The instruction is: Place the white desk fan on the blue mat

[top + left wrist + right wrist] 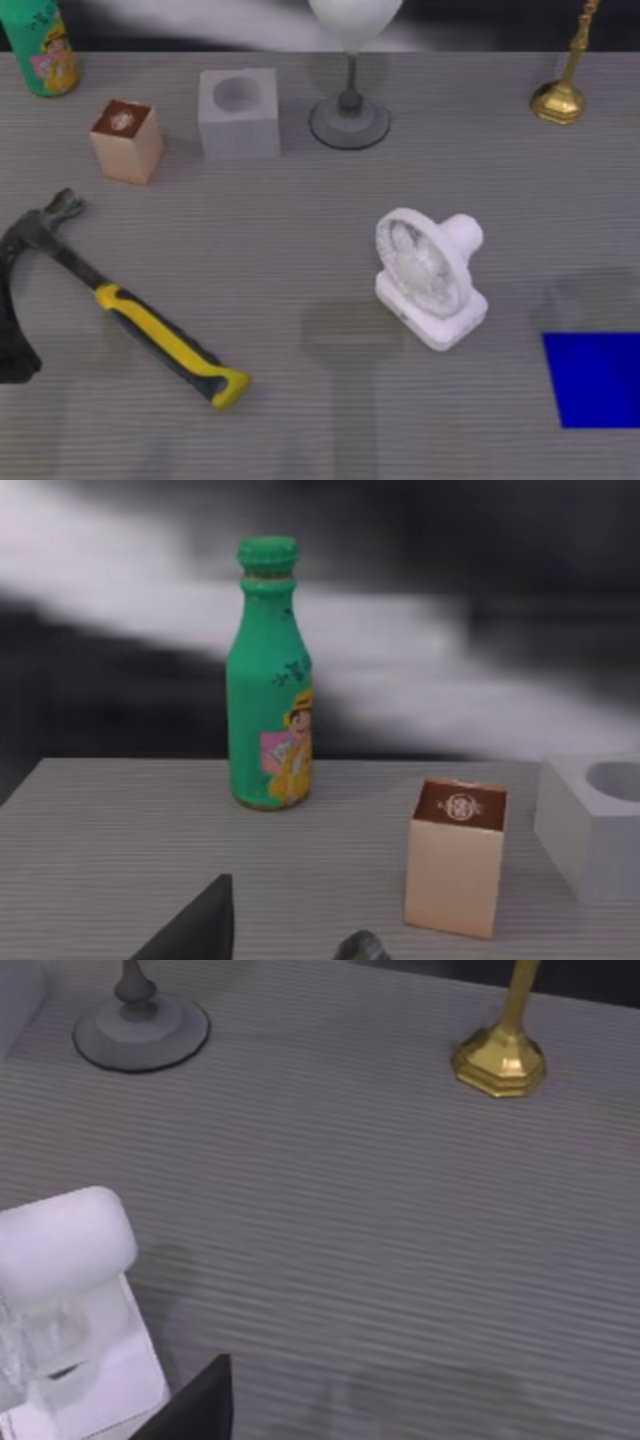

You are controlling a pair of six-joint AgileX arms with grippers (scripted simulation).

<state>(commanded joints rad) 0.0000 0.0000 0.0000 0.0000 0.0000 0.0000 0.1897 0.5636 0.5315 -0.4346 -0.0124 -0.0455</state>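
Observation:
The white desk fan (431, 280) stands upright right of the table's middle, its round grille facing the front left; its motor housing and base also show in the right wrist view (70, 1310). The blue mat (595, 378) lies flat at the front right edge, partly cut off and apart from the fan. Neither arm shows in the top view. One dark finger (200, 1405) of my right gripper shows just beside the fan's base, with nothing held. My left gripper's dark finger (200, 925) hangs near the hammer's head (362, 947), far from the fan.
A yellow-handled hammer (150, 330) lies at the front left. Along the back stand a green bottle (42, 45), a tan box (126, 140), a grey cube with a round hole (238, 112), a white goblet (350, 110) and a brass candlestick (562, 90).

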